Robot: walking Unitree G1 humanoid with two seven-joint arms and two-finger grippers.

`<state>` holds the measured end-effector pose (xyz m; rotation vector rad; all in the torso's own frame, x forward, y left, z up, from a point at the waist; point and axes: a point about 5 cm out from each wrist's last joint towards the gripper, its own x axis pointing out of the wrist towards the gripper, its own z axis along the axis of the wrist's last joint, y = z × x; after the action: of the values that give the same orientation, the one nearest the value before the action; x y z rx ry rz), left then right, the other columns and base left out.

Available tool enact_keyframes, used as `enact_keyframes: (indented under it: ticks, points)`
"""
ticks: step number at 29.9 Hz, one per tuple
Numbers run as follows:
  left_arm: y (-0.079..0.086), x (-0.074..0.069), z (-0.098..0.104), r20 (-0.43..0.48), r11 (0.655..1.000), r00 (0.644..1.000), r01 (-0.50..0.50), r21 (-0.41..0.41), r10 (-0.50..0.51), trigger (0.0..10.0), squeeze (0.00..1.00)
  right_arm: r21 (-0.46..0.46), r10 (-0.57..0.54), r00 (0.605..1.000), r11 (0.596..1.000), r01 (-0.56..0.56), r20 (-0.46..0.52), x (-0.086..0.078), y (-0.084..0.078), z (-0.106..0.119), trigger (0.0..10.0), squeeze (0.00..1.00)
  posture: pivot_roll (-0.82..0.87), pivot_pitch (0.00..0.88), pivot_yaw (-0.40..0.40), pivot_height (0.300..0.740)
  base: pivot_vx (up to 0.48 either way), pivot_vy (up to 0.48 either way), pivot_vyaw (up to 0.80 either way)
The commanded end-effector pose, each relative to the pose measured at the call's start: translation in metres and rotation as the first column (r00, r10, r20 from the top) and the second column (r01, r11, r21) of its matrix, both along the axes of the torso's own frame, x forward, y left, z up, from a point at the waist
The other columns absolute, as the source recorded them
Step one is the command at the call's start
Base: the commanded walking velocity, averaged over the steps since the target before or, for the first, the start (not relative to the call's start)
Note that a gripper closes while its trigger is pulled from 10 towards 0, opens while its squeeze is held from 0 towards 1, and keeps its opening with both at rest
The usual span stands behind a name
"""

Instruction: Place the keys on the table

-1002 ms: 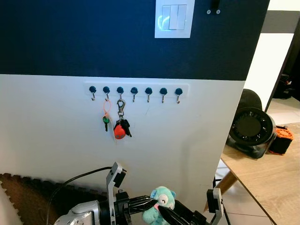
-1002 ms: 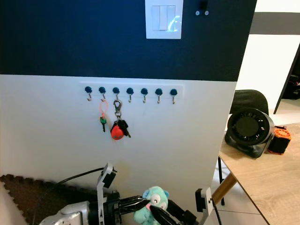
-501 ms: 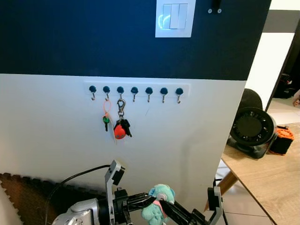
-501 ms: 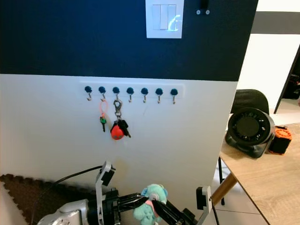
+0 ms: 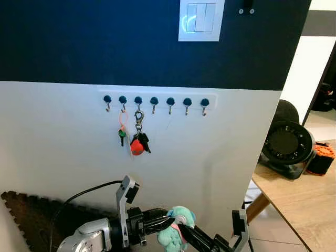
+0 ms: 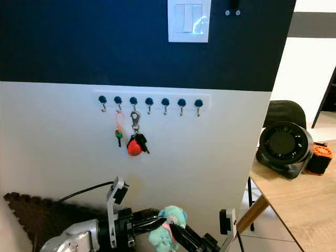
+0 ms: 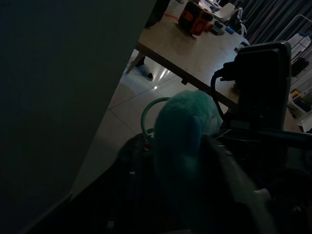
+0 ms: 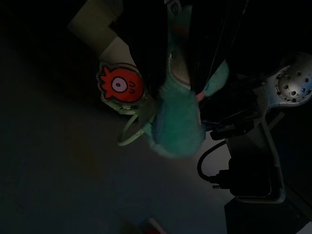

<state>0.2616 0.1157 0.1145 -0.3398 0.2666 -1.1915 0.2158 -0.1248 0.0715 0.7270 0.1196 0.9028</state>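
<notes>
Both grippers, left gripper [image 5: 167, 222] and right gripper [image 5: 181, 232], clamp the teal plush keys [image 5: 175, 231] between them

- The teal plush keychain [image 5: 175, 234] is cut off by the frame's 6 o'clock edge.
- The wooden table [image 5: 302, 202] runs off at 4 o'clock.
- The hanging keys [image 5: 138, 144] on the hooks are too small to count.
- Both wrist views are very dark.

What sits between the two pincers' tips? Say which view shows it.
The teal plush keychain sits there: the left pincer meets it from one side, the right pincer from the other. The left eye view shows it.
</notes>
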Motion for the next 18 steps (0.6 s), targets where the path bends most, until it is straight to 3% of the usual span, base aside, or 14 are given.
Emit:
enact_keyframes:
  ticks: [1,11,12,13,18]
  points:
    - [-0.002,0.001,-0.001,-0.001,1.0,1.0,-0.005,0.0,0.005,10.0,1.0,0.012,0.021,1.0,1.0,-0.021,0.02,0.0,0.003,0.005,0.0,0.0,0.07,0.0,0.024,0.74,0.0,0.0,0.0]
    - [0.007,0.002,-0.002,0.001,0.999,1.0,-0.027,0.029,0.027,10.0,1.0,-0.035,-0.055,0.998,0.998,0.055,-0.011,0.002,-0.013,-0.006,0.0,0.0,0.07,0.0,0.025,0.74,0.0,0.0,0.0]
    - [0.007,0.002,-0.002,-0.002,0.999,1.0,-0.029,0.031,0.029,10.0,0.85,-0.053,-0.085,0.996,0.995,0.084,-0.02,0.003,-0.018,-0.01,0.0,0.0,0.07,0.0,0.025,0.74,0.0,0.0,0.0]
    - [0.007,0.002,-0.002,-0.005,0.999,1.0,-0.028,0.034,0.029,10.0,0.0,-0.076,-0.122,0.992,0.99,0.12,-0.031,0.005,-0.022,-0.015,0.0,0.0,0.07,0.0,0.025,0.74,0.0,0.0,0.0]
    - [0.006,0.001,-0.005,-0.015,0.999,1.0,-0.024,0.045,0.025,10.0,0.0,-0.132,-0.224,0.973,0.968,0.215,-0.059,0.005,-0.039,-0.028,0.0,0.0,0.07,0.0,0.024,0.74,0.0,0.0,0.0]
